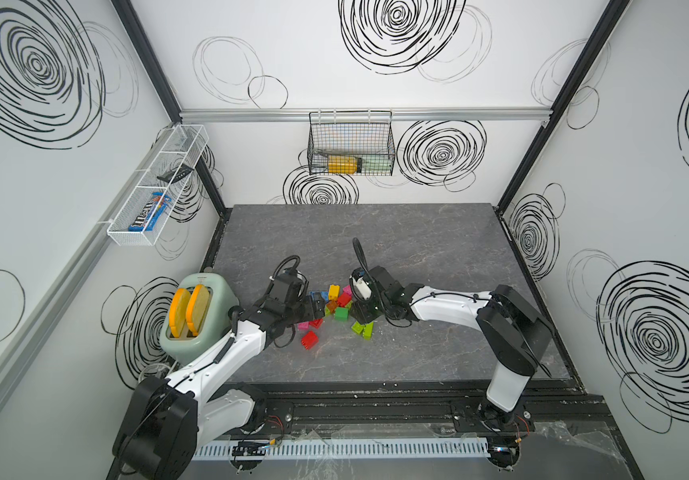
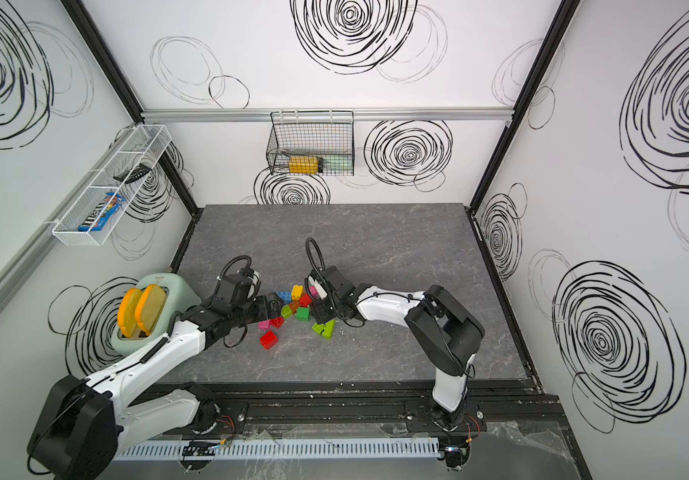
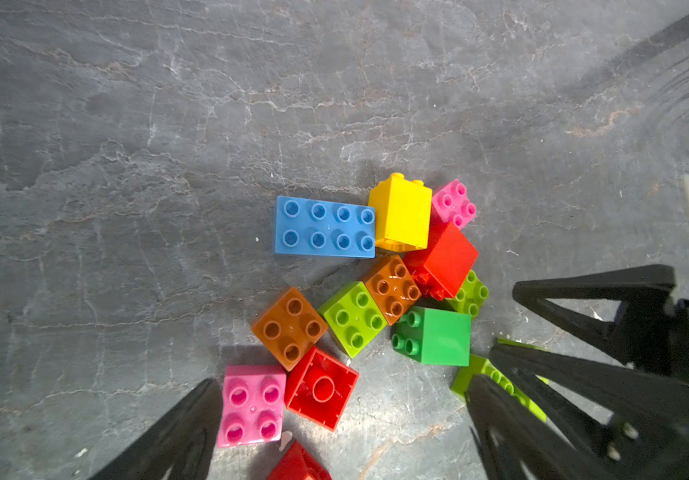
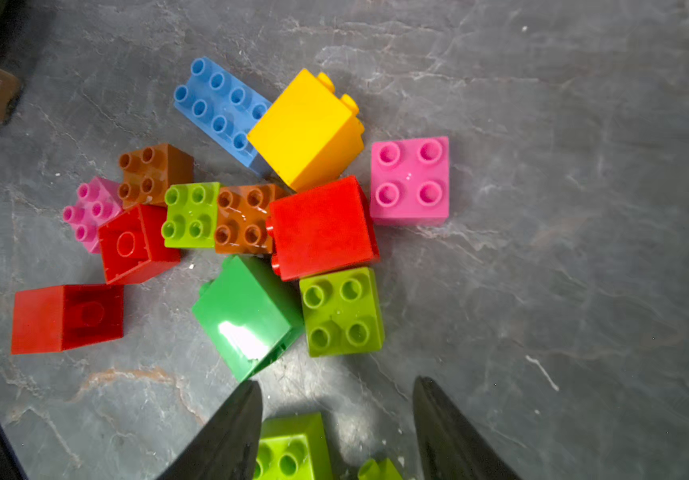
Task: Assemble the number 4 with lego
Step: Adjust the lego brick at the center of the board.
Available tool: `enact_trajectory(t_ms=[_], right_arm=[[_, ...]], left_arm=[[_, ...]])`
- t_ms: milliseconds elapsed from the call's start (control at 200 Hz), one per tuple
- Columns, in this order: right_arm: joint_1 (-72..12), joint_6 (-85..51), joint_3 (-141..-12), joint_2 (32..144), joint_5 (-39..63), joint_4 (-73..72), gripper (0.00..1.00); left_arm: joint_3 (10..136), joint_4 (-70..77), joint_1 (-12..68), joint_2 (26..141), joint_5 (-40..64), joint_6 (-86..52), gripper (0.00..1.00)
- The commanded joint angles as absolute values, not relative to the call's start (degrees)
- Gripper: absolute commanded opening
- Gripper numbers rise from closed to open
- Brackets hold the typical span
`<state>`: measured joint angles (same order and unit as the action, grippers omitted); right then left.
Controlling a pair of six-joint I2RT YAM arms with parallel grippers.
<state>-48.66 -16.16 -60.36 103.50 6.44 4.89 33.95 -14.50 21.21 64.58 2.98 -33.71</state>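
Note:
The lego lies in a loose pile (image 1: pixel 336 303) (image 2: pixel 297 307) mid-table, with both grippers at it. My left gripper (image 3: pixel 342 380) (image 1: pixel 313 309) is open at the pile's left side. A pink brick (image 3: pixel 251 405) and an upturned red brick (image 3: pixel 321 388) lie between its fingers. The blue long brick (image 3: pixel 325 226), yellow brick (image 3: pixel 401 212) and dark green brick (image 3: pixel 434 334) lie beyond. My right gripper (image 4: pixel 336 382) (image 1: pixel 361 320) stands open at the pile's right side. A lime green brick (image 4: pixel 292 449) sits against one finger, with a gap to the other.
A mint toaster (image 1: pixel 193 316) holding two yellow slices stands at the table's left edge beside my left arm. One red brick (image 1: pixel 309 340) lies apart, nearer the front. A black wire basket (image 1: pixel 351 143) hangs on the back wall and a white wire shelf (image 1: pixel 155 187) on the left wall.

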Motion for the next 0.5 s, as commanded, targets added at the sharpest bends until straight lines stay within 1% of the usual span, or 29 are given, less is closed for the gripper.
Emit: enact_trajectory(t_ms=[0,50,195,305,385,425,495], right_arm=[[-50.6,-14.7,-64.4,106.3,3.8,7.0,0.6],[-51.2,-14.7,-65.8,107.7,0.9,7.5,0.57],[-52.9,-13.4,-69.6,110.8,-2.9,8.9,0.54],[-54.9,-9.6,-71.7,111.5,1.6,8.6,0.53],[-55.4,-9.7,-72.6,110.9,5.5,7.9,0.53],[-55.3,-10.8,-73.4,110.7,6.1,8.0,0.52],[-55.2,-11.9,-75.1,110.6,5.2,8.9,0.49]], left_arm=[[33.6,-13.5,20.4,64.8,2.9,-34.8,0.96],[33.5,-13.5,20.2,64.4,2.4,-34.9,0.96],[32.8,-13.4,19.8,62.8,2.2,-35.2,0.96],[32.4,-13.3,19.8,62.4,2.1,-35.4,0.96],[32.3,-13.6,19.7,62.2,1.7,-35.5,0.96],[32.5,-13.8,19.7,62.0,1.2,-35.6,0.96],[32.4,-14.3,19.7,61.4,-0.1,-35.9,0.96]])
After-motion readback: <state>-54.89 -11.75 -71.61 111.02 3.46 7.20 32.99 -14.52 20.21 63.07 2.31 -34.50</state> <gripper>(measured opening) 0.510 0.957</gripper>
